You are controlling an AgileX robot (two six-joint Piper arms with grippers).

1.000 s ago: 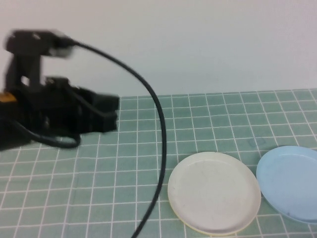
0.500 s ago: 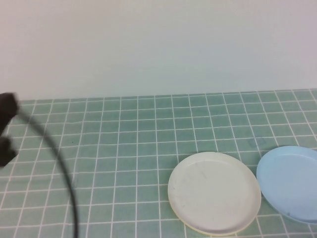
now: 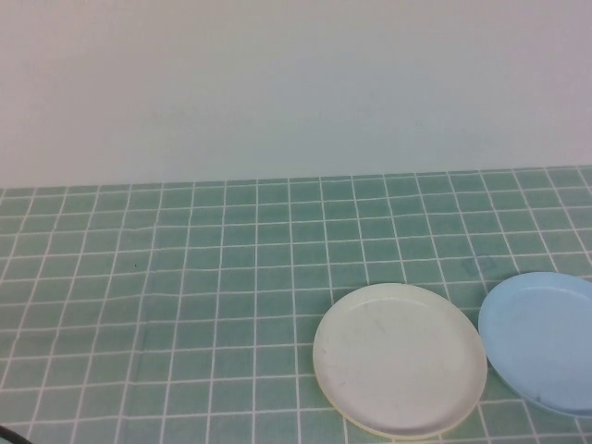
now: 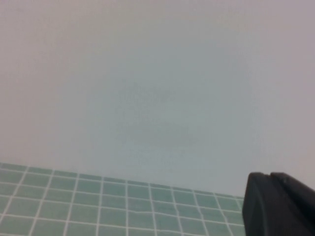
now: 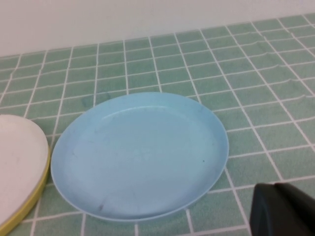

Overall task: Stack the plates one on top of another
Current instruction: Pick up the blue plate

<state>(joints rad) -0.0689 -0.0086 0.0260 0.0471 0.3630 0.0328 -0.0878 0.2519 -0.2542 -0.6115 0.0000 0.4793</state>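
item: white plate (image 3: pixel 400 359) nested on yellow plate (image 5: pixel 29 206), near-right of green grid mat (image 3: pixel 185 305); light blue plate (image 5: pixel 140 155) just beside, still unstacked. likely light, stiff, slick; grasp at raised rim. left gripper (image 4: pixel 278 204) and right gripper (image 5: pixel 283 209) closed, empty.

Your high view looks down from the robot's side across the green gridded mat (image 3: pixel 185 277) to the pale wall (image 3: pixel 296 83). Your left wrist camera faces that wall, high over the mat. Your right wrist camera sits close above the light blue plate (image 5: pixel 140 155), shared with the high view.
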